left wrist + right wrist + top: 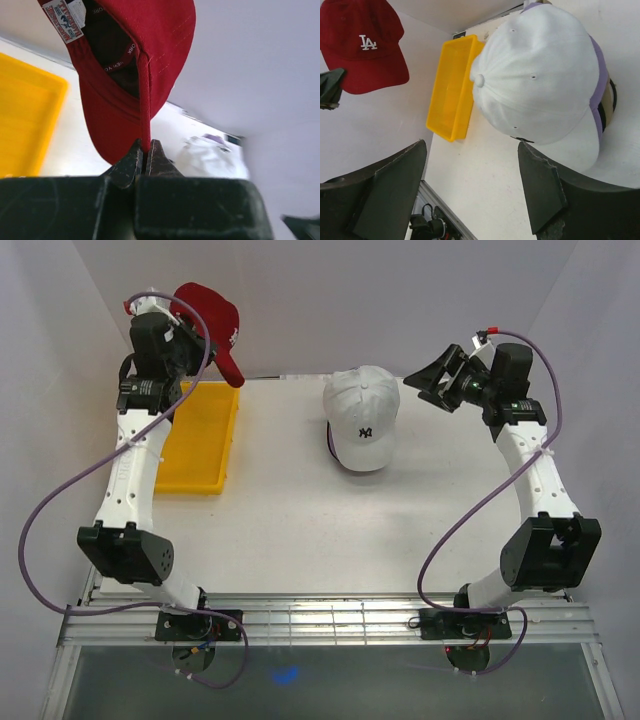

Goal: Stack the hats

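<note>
Dark red fabric baseball cap (125, 75) is pinched aloft in left gripper (145, 156) | right gripper (470, 190) is spread, empty | next: alignment over white fabric cap (362, 415) is needed.

white arms (130, 475) with black joints (125, 552) and purple cables (24, 550).

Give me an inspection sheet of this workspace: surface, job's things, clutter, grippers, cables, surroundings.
Surface: white table, carrying only a tray and caps.
Job's things: white cap sits on top of a lavender cap mid-table; dark red cap is held in the air over the back left corner.
Clutter: yellow tray on the left side.
Grippers: left gripper shut on the dark red cap's edge; right gripper open, hovering right of the white cap.
Cables: purple cables loop beside both arms, the left one passing in front of the dark red cap's edge.
Surroundings: white walls; metal rail frame and grey floor along the front.
</note>
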Controlling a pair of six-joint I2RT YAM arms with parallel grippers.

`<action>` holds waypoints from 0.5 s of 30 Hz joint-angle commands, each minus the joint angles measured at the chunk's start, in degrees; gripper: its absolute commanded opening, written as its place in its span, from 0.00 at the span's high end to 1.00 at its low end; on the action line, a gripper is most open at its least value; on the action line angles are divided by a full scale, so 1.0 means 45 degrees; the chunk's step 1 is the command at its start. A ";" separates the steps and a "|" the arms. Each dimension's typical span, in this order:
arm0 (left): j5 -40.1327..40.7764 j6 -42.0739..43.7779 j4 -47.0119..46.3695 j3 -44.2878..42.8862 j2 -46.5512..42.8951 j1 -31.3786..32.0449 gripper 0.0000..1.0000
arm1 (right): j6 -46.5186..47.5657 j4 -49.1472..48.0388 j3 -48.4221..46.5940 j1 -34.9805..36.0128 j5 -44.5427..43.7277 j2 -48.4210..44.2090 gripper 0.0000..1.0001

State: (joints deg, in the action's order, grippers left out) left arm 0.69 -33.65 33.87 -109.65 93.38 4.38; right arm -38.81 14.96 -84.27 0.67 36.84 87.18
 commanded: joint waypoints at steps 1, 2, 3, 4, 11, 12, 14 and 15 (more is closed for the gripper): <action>-0.3546 -0.2673 -0.3670 0.2114 -0.1764 -0.0017 1.00 | -0.1137 -0.1076 -0.0591 0.0008 0.0854 -0.0738 0.21; -0.4035 -0.3317 -0.4471 0.2680 -0.2077 -0.0017 1.00 | -0.1490 -0.1446 -0.0474 -0.0011 0.1340 -0.0817 0.21; -0.4504 -0.3981 -0.6258 0.3749 -0.2544 0.0003 1.00 | -0.1861 -0.1856 -0.0337 0.0008 0.1557 -0.0973 0.21; -0.5398 -0.5379 -0.7262 0.4263 -0.2723 0.0003 1.00 | -0.2677 -0.2807 0.0051 0.0008 0.1830 -0.1051 0.21; -0.7184 -1.0195 -1.4645 0.6513 -0.2452 0.0567 1.00 | -0.5611 -0.6506 0.0427 0.0261 0.3200 -0.0838 0.18; -0.7242 -1.0450 -1.5061 0.6533 -0.2335 0.0724 1.00 | -0.5847 -0.6779 0.0406 0.0436 0.3239 -0.0683 0.18; -0.7437 -1.1363 -1.6616 0.6611 -0.1809 0.1210 1.00 | -0.6741 -0.7848 0.0406 0.0613 0.3258 -0.0506 0.16; -0.7457 -1.1757 -1.7227 0.6670 -0.1613 0.1368 1.00 | -0.7037 -0.8204 0.0387 0.0807 0.3278 -0.0273 0.16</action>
State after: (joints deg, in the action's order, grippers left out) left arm -28.86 -76.27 -24.88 -79.85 85.78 7.86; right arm -62.87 -10.90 -81.84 2.44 48.97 84.51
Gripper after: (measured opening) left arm 0.036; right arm 0.833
